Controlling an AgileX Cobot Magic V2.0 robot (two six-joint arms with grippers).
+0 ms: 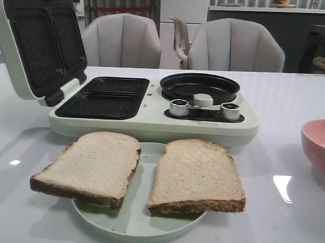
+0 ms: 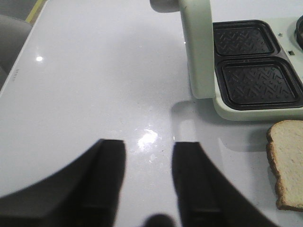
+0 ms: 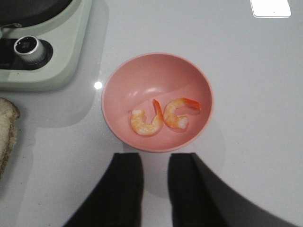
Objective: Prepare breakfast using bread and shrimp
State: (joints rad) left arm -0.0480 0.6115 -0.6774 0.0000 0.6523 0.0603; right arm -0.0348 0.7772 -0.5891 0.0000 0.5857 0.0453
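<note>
Two bread slices lie side by side on a pale green plate (image 1: 143, 217): the left slice (image 1: 91, 167) and the right slice (image 1: 195, 176). The left slice's edge shows in the left wrist view (image 2: 289, 161), the right slice's in the right wrist view (image 3: 7, 132). Two orange-pink shrimp (image 3: 163, 117) lie in a pink bowl (image 3: 157, 75), also at the front view's right edge (image 1: 319, 143). My left gripper (image 2: 149, 151) is open and empty over bare table, left of the bread. My right gripper (image 3: 155, 161) is open and empty just short of the bowl's rim.
A pale green breakfast maker (image 1: 152, 118) stands behind the plate, lid (image 1: 40, 42) open, with two black waffle plates (image 1: 104, 98), a round black pan (image 1: 200, 85) and two silver knobs (image 1: 179, 107). Grey chairs (image 1: 122, 40) stand behind the table.
</note>
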